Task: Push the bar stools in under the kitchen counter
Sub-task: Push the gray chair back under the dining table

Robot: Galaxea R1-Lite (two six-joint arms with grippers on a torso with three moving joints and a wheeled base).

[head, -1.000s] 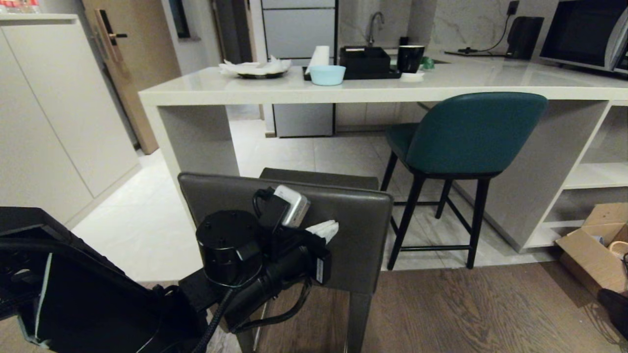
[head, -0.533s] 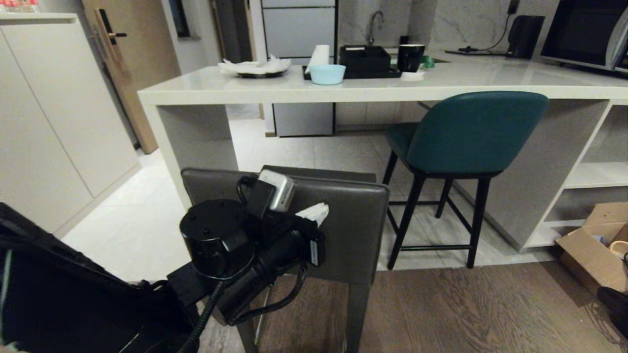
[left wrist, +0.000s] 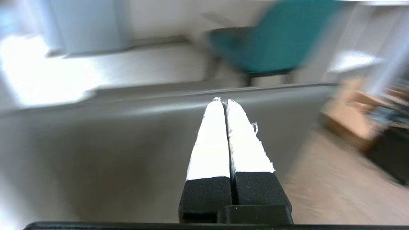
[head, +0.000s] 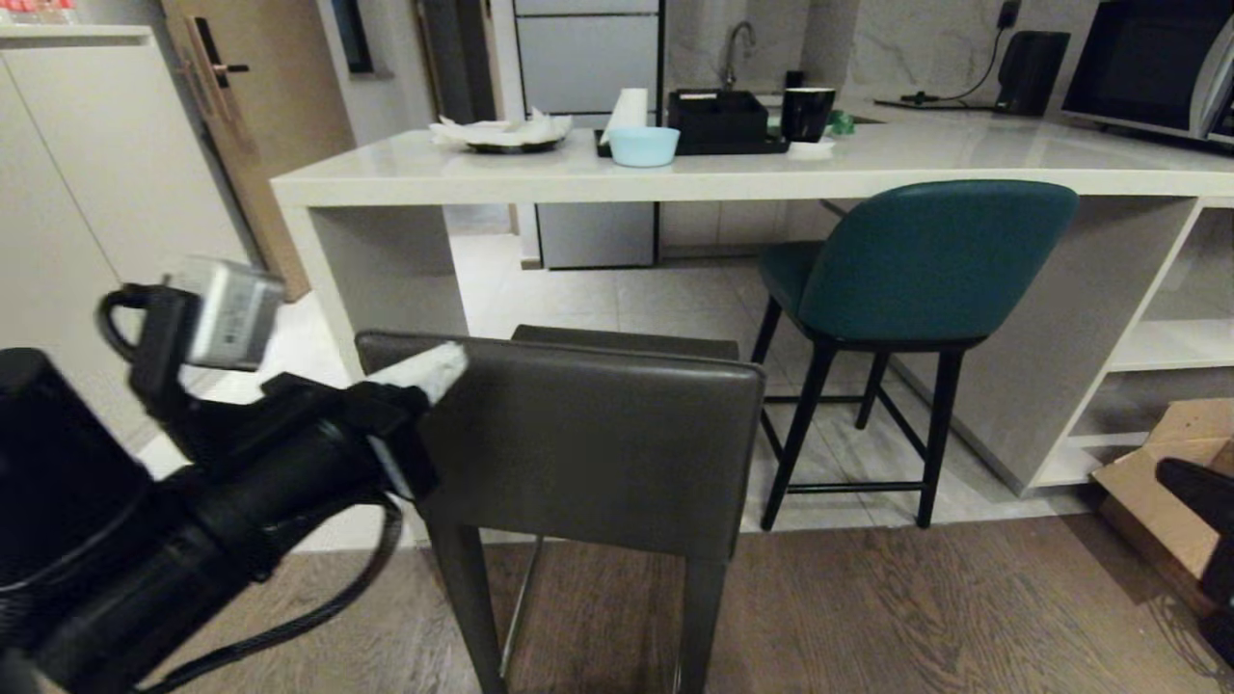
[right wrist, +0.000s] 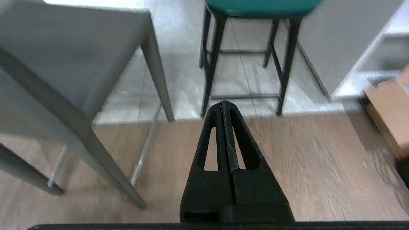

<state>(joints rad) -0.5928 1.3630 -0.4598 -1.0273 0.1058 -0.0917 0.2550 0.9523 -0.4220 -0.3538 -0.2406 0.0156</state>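
The dark grey bar stool (head: 588, 443) stands nearest me, its low back facing me and its seat short of the kitchen counter (head: 771, 175). The teal bar stool (head: 925, 260) stands to the right with its seat partly under the counter's edge. My left gripper (head: 453, 361) is shut and empty, its white fingertips by the upper left corner of the grey back (left wrist: 96, 143). In the left wrist view the left gripper (left wrist: 223, 101) points at the back's top edge. My right gripper (right wrist: 222, 103) is shut and empty, low over the wood floor before the teal stool's legs (right wrist: 211, 64).
A light blue bowl (head: 643, 146), a black tray (head: 718, 123) and a cup (head: 806, 114) sit on the counter. Open shelves (head: 1166, 347) and a cardboard box (head: 1152, 487) are at the right, where my right arm (head: 1200, 492) shows. A white cupboard (head: 96, 212) stands left.
My left arm has swung left and up, from the middle of the grey stool's back to its left corner. The grey stool has shifted slightly toward the counter. My right arm has risen at the right edge.
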